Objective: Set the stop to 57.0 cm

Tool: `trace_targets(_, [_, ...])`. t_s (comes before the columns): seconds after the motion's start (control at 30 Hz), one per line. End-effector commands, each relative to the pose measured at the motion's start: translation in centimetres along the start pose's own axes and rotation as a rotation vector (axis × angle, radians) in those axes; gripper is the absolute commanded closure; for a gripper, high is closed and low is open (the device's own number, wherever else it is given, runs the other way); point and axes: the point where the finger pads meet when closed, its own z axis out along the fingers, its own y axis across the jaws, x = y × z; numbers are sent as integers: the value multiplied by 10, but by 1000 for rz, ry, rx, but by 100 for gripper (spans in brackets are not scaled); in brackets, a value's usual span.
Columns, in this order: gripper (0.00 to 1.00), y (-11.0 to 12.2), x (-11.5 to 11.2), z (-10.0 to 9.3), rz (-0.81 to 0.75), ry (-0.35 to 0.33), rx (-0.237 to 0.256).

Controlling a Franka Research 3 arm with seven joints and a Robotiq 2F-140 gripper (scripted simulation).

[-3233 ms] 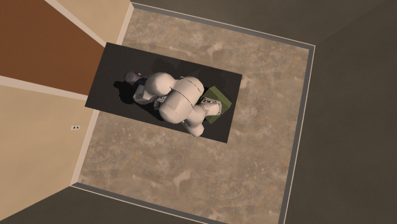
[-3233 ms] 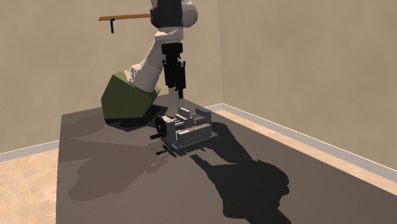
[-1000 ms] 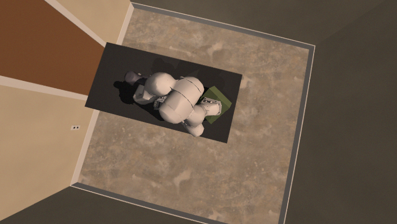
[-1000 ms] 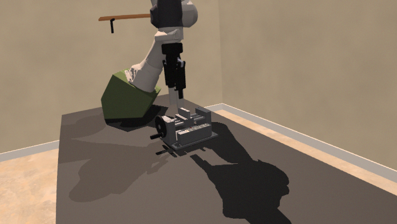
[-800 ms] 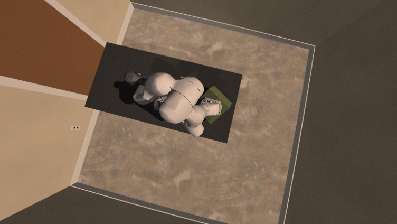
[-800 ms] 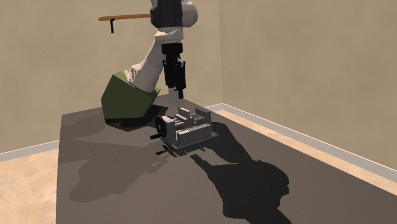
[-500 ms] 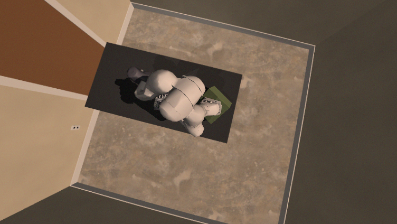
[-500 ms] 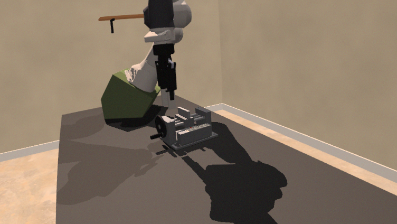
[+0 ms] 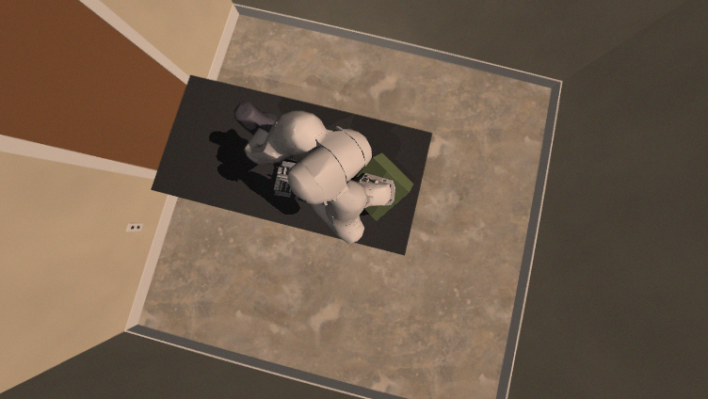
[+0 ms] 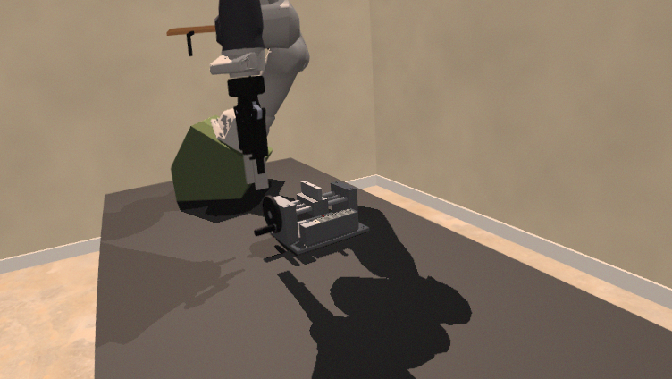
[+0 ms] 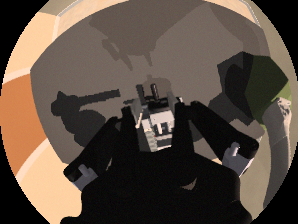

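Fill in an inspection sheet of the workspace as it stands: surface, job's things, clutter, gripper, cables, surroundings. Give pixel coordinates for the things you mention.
Surface: dark table (image 9: 208, 163) (image 10: 211, 320), upright, shadows across it.
Job's things: handwheel (image 10: 272, 214) on the end of the stop's frame (image 10: 329, 231), crank handle (image 10: 264, 231) sticking out; stop setting unreadable.
Clutter: nothing seen.
Gripper (image 10: 256, 181) (image 11: 154, 101): part-open, above the frame, not on the handwheel.
Cables: nothing seen.
Surroundings: green block (image 10: 206, 173) under the arm's base; plain walls, wall outlet (image 9: 134, 227).
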Motion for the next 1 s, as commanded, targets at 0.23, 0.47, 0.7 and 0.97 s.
trace_targets(0.23, [67, 2, 1, 40, -33, 0, -6])
trace_targets(0.47, [67, 2, 1, 53, -33, 0, -6])
trace_targets(0.7, [67, 2, 1, 53, -33, 0, -6])
trace_targets(0.97, [67, 2, 1, 55, -33, 0, -6])
